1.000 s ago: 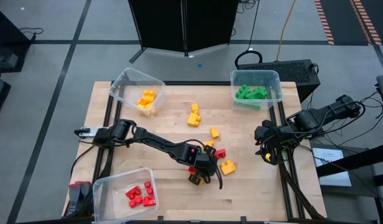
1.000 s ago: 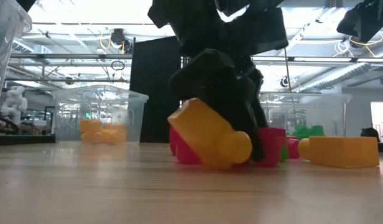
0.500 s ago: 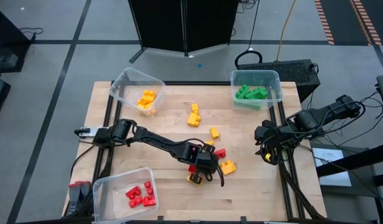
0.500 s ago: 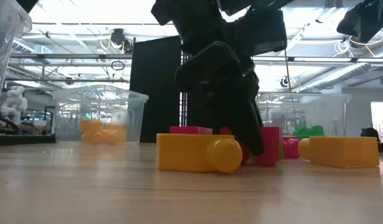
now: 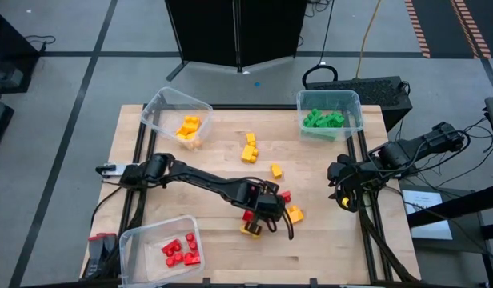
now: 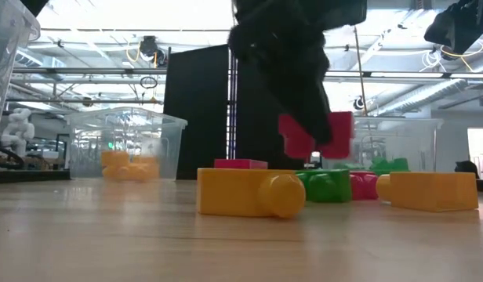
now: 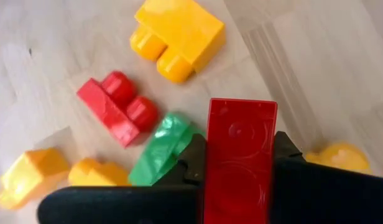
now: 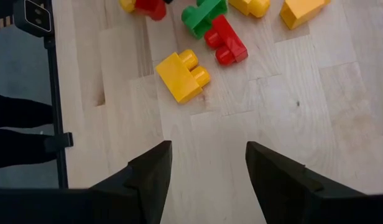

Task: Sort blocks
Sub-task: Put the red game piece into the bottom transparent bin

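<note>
My left gripper [image 5: 259,211] is over the middle of the table, shut on a red block [image 7: 240,155] that hangs above the wood [image 6: 316,135]. Under and around it lie loose blocks: a yellow one on its side [image 6: 249,192], a green one [image 7: 163,149], a red one [image 7: 117,106] and another yellow one [image 7: 179,34]. More yellow blocks [image 5: 250,149] lie farther back. My right gripper [image 8: 204,174] waits open at the table's right edge [image 5: 342,188], with nothing between its fingers. My left gripper pinches the red block by its two long sides [image 7: 213,168] between its two fingers [image 7: 191,163]. The fingers slant down from above and lie along the block. The block is lifted clear of the table, its hollow underside toward the wrist camera.
Three clear bins stand on the table: one with yellow blocks at the far left [image 5: 176,118], one with green blocks at the far right [image 5: 330,114], one with red blocks at the near left corner [image 5: 160,248]. Bare wood lies along the near edge [image 5: 326,252].
My left gripper has risen, carrying the red block up off the table. The yellow block that leaned tilted against the gripper has fallen flat onto the wood. The green block behind it now shows.
</note>
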{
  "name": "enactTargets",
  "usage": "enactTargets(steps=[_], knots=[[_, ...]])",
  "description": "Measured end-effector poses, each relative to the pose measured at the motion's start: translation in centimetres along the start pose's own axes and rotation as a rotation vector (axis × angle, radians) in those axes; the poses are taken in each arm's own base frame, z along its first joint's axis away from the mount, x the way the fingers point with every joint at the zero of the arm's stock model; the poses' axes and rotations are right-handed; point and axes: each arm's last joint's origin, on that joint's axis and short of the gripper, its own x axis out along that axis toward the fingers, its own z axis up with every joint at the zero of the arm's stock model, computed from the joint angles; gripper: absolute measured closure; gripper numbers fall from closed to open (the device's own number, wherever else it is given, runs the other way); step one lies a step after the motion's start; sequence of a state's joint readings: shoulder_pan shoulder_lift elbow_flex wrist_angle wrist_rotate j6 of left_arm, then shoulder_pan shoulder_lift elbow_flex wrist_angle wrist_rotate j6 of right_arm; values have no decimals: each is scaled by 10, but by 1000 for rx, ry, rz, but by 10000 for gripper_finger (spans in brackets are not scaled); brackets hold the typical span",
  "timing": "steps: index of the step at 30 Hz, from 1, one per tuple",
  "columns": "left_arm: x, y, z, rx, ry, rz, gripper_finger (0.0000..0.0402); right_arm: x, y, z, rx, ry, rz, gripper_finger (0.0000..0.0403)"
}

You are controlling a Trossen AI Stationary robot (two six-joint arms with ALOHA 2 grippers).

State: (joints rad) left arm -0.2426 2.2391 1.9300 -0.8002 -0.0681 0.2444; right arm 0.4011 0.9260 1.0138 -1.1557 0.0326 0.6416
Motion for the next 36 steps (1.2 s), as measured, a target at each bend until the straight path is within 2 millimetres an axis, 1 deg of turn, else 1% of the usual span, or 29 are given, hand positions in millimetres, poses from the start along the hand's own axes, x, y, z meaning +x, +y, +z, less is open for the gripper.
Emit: enactTargets(steps=[3,6,10,12,14,16,19,22,25,29,32,36], knots=[[-20,2,4,29,25,11,382,0,0,0,-3,0,-1,202],[-55,2,7,40,38,31,382,0,0,0,-11,-1,-2,202],[-117,-6,1,19,36,56,382,0,-1,1,-27,-24,-33,202],[-156,-13,-5,-32,2,66,382,0,-1,1,-33,-32,-45,202],[-193,-23,-14,-100,-31,62,382,0,-2,1,-36,-38,-54,202],[-227,-36,-23,-186,-66,55,382,0,-2,1,-35,-45,-60,202],[-267,-61,-39,-301,-109,20,382,0,-2,1,-34,-46,-60,202],[-298,-88,-55,-410,-144,-33,382,0,-1,2,-28,-52,-57,202],[-316,-115,-66,-519,-139,-107,382,0,-1,3,-24,-58,-53,202],[-328,-149,-80,-615,-79,-171,382,0,0,4,-23,-70,-44,202],[-329,-169,-89,-661,3,-183,382,0,0,4,-22,-70,-44,202],[-327,-185,-99,-705,61,-174,382,0,0,4,-22,-71,-43,202]])
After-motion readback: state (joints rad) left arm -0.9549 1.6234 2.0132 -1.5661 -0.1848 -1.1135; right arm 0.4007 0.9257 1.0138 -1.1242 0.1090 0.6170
